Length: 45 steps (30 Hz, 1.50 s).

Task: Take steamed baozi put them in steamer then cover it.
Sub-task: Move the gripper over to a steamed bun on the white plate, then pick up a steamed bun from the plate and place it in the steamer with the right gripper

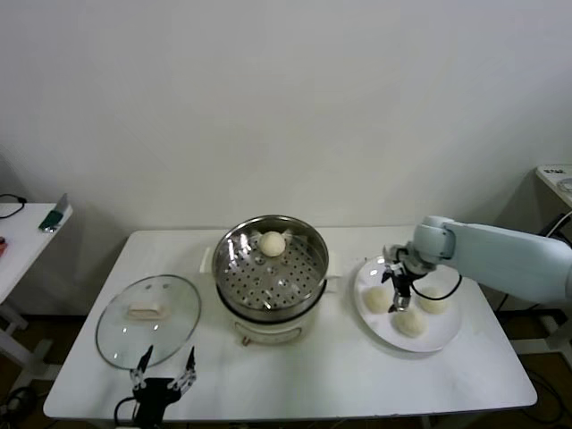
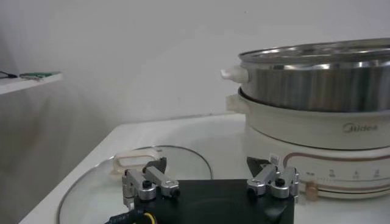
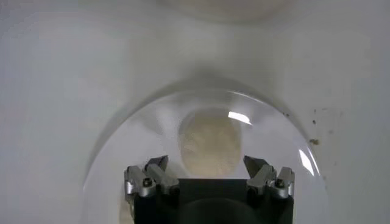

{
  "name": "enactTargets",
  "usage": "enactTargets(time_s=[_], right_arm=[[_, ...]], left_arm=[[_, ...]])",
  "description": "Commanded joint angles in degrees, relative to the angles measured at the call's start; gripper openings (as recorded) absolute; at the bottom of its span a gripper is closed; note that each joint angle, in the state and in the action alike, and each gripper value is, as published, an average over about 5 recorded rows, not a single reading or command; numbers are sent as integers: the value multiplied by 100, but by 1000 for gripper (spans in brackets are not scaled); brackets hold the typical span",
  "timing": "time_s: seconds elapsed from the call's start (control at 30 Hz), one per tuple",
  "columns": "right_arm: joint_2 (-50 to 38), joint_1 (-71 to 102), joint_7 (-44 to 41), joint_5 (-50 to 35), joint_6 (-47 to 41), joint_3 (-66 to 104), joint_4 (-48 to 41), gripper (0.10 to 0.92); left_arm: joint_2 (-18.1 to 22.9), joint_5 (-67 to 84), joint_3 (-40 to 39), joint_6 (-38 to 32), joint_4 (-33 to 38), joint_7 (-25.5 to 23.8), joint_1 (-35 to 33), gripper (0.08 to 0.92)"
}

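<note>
One baozi (image 1: pixel 273 242) lies in the steel steamer (image 1: pixel 231 253) at its far side. Three baozi lie on the white plate (image 1: pixel 451 333): one (image 1: pixel 378 299), one (image 1: pixel 410 323), one (image 1: pixel 435 303). My right gripper (image 1: pixel 399 290) is open and hovers over the plate above the left baozi, which shows between its fingers in the right wrist view (image 3: pixel 208 142). The glass cover (image 1: pixel 148 319) with its cream handle lies flat on the table, left of the steamer. My left gripper (image 1: pixel 164 368) is open and empty at the table's front edge, beside the cover (image 2: pixel 131 176).
The steamer's cream pot base (image 2: pixel 317 125) stands close to the left gripper's right side. A side table (image 1: pixel 22 228) with small items stands at the far left. A wall is behind the table (image 1: pixel 357 375).
</note>
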<state>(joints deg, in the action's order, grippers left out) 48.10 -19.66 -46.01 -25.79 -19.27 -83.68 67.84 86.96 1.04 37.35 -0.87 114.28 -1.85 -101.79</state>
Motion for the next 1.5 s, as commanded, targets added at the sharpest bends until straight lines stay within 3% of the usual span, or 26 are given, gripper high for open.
enactTargets(time_s=[0.03,0.23,0.33,0.57,0.87,1.17,1.5], right_arm=[[146,422,77,89,-121,349,-302,790],[220,432,20,104,-106,383,-388,661],[212,386,-34,94,-94,371,-373,635],[111,-632,-324,-328,56,-46,-97,628],[285,-3674,-968,-1963,245,-1508,615,628],[1549,-4297,-234,-3576,-578,-849,1489,628],[3294,-3068,609,-3659,-1087,-696,1101,628]], left_arm=[[-4,3,7,-4,-17,2,8,823],[1,12,4,0,-28,6,33,823],[0,15,5,3,-24,7,38,823],[0,14,1,13,1,10,34,823],[-51,-11,13,24,70,6,-4,823],[-66,-58,-3,7,144,10,-32,823],[-90,-30,58,11,292,24,-146,823]])
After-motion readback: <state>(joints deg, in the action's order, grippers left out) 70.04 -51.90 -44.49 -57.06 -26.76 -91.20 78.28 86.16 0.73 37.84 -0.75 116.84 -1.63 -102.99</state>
